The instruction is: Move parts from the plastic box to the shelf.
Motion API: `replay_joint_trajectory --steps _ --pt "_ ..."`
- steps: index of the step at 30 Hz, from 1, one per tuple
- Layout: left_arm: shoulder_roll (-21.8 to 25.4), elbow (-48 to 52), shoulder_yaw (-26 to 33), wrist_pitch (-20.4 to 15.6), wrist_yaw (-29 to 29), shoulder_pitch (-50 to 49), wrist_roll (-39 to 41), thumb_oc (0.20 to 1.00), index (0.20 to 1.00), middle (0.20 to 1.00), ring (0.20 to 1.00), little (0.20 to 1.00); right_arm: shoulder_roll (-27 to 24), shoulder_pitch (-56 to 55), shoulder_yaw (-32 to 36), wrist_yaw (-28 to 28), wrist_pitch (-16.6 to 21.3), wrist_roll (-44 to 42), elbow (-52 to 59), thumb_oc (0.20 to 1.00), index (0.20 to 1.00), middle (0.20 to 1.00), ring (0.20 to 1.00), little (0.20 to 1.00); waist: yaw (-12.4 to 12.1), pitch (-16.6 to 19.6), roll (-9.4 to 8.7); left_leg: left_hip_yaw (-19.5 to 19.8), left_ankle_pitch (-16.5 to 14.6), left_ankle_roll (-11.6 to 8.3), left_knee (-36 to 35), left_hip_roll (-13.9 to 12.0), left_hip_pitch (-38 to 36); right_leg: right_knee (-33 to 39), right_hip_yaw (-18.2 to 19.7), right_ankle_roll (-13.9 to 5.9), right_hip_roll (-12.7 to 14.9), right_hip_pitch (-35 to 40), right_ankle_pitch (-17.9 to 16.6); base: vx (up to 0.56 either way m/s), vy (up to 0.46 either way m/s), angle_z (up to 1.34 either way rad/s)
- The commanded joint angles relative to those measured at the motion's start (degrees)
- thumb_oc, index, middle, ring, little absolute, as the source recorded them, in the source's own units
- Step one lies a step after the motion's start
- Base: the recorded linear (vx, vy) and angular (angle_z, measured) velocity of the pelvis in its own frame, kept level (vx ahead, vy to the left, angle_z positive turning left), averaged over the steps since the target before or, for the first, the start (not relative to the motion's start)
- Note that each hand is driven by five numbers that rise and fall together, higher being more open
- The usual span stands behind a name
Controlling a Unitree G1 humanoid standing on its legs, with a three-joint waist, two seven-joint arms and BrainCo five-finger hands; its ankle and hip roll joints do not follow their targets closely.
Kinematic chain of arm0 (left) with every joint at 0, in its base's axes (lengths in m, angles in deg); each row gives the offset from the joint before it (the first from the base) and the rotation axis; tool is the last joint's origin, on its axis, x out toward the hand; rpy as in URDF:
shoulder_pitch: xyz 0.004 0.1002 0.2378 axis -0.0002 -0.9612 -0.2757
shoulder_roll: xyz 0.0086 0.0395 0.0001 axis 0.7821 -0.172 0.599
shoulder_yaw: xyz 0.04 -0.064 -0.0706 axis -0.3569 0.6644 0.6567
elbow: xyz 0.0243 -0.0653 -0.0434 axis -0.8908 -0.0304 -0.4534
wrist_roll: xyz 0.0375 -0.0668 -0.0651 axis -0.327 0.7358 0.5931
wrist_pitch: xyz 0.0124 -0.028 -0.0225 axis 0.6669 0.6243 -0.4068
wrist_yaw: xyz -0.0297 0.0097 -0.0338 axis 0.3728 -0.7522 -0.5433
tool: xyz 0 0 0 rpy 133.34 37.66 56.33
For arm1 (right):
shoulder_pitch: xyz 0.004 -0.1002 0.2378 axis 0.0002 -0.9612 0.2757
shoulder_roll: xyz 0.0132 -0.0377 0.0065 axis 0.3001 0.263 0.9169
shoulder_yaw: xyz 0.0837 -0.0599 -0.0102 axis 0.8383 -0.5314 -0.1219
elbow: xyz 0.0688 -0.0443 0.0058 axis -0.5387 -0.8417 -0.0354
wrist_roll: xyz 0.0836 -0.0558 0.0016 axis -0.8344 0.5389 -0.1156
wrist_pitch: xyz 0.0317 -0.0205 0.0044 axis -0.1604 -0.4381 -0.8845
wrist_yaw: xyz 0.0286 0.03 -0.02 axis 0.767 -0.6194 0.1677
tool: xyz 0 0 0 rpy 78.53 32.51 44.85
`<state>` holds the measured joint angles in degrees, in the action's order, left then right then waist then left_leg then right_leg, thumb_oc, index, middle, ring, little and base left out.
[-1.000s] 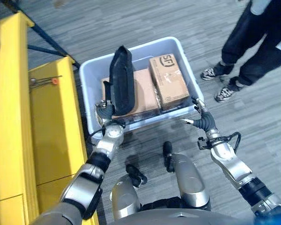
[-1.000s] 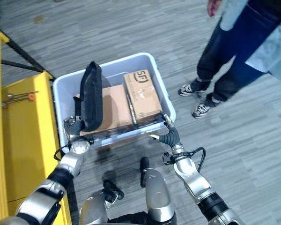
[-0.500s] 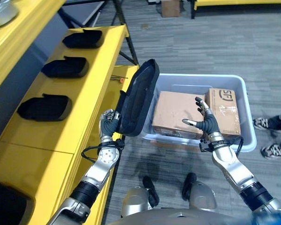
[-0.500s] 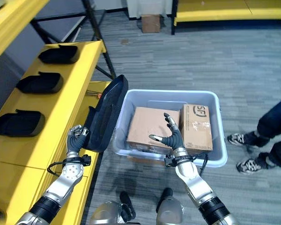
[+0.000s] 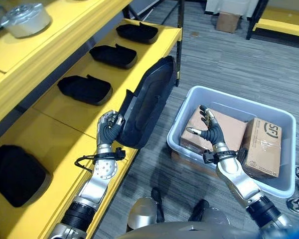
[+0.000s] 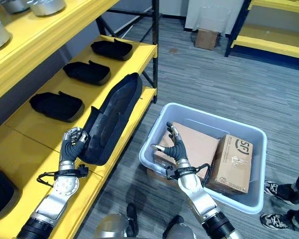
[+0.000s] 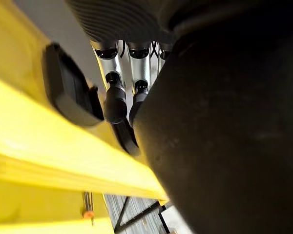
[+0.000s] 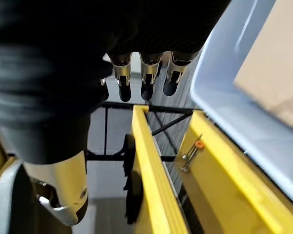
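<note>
The left hand [image 5: 108,130] had its fingers [image 7: 115,100] curled round the lower end of a long black moulded part [image 5: 147,104], which it held tilted up over the front edge of the yellow shelf [image 5: 65,132] — lifted clear of the plastic box [image 5: 229,102] but not yet set down. The right hand [image 5: 209,132] hung empty above the near side of the box, its fingers [image 8: 146,85] spread apart and relaxed, touching nothing. On the shelf's lower board three black parts [image 5: 85,88] lay in a row toward the far end, and a fourth dark one [image 5: 12,174] sat at the near end, so several places looked already filled; between that one and the row was bare yellow board, a likely spot for the part in hand. In the box there were two brown cardboard cartons [image 5: 261,147] side by side — whether any more black parts lay under them could not be told. The task looked well along, with this part's placing left.
</note>
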<state>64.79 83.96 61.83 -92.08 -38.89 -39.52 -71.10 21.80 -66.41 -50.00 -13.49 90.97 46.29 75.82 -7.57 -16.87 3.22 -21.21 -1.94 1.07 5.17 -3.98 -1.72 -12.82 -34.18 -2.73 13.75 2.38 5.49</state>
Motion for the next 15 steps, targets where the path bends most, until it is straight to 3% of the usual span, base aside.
replay_joint_trajectory --steps 1,7,11,12,15 --pt "2.7 7.7 3.6 -5.6 2.0 2.0 -0.6 0.200 0.200 0.200 0.200 0.200 0.9 2.0 -0.7 0.8 2.2 -0.5 4.2 1.000 1.000 1.000 1.000 1.000 -1.2 -1.1 -1.97 -0.2 -3.5 -0.48 2.8 -0.4 0.2 2.9 1.7 -1.80 -1.9 5.1 2.4 -0.05 0.002 0.15" --pt "3.3 9.1 6.1 -6.4 2.0 -0.5 -0.6 0.200 0.200 0.200 0.200 0.200 0.0 4.6 -1.7 -0.1 2.0 0.8 5.5 1.000 1.000 1.000 1.000 1.000 -4.2 -1.9 -2.59 1.9 -3.6 -0.23 3.8 0.4 2.4 2.7 0.7 -2.19 -1.2 4.8 2.1 -0.06 0.072 0.19" --pt "4.0 10.1 7.6 -7.9 1.1 -1.7 -2.5 0.200 0.200 0.200 0.200 0.200 0.9 4.9 -1.7 -1.3 1.3 -0.9 4.6 1.000 1.000 1.000 1.000 1.000 -5.4 -2.2 -3.10 2.6 -5.4 1.18 5.1 2.5 2.2 4.0 0.6 -3.66 1.1 4.8 -2.3 -0.03 0.224 0.18" --pt "4.1 9.7 7.6 -7.5 0.3 -1.3 -1.4 0.200 0.200 0.200 0.200 0.200 1.3 4.1 -1.5 -1.8 1.6 -0.5 4.3 1.000 1.000 1.000 1.000 1.000 -4.6 -1.6 -2.96 4.3 -5.3 1.47 3.4 3.5 1.4 5.4 3.3 -4.81 1.3 4.3 -4.4 0.03 0.225 0.08" --pt "4.1 9.1 6.4 -6.6 -0.5 0.3 -1.2 0.200 0.200 0.200 0.200 0.200 1.3 2.8 -0.7 -2.7 2.1 -0.6 4.5 1.000 1.000 1.000 1.000 1.000 -2.3 -0.5 -2.78 7.8 -4.5 1.79 0.7 4.6 0.6 5.4 9.6 -5.45 0.2 3.0 -4.7 0.05 0.138 0.70"
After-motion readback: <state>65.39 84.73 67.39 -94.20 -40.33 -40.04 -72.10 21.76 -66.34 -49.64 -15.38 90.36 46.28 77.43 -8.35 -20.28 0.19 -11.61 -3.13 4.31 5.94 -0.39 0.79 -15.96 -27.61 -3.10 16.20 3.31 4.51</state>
